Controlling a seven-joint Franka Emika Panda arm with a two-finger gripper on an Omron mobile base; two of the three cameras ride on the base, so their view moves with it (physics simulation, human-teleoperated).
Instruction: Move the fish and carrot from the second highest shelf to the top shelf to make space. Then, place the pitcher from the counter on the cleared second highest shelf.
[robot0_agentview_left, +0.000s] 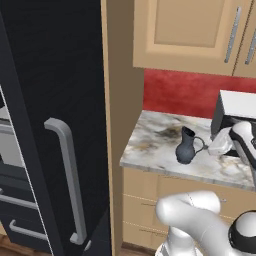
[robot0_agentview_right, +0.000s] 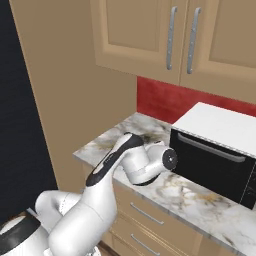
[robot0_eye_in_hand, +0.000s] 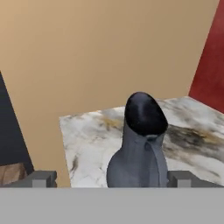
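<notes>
Pitcher ahead of fingertips (robot0_eye_in_hand: 43, 178), off toward the right one (unclasped)

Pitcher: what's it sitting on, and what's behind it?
The pitcher stands upright on the marble counter. Behind it in the hand view are the tan side panel and the red backsplash. Its inside is too dark to see.

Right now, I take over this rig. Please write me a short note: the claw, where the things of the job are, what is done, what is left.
Claw: open, holding nothing; in the hand view its two tips stand on either side of the pitcher's belly, close in front of it.
Pitcher: upright on the marble counter, left of the microwave, handle toward the microwave.
Fridge door: its dark front with the grey handle is at the left; the shelves, fish and carrot cannot be checked from here.
Done: unconfirmed for fish and carrot.
Left: grasp the pitcher and place it on the second highest shelf.
</notes>
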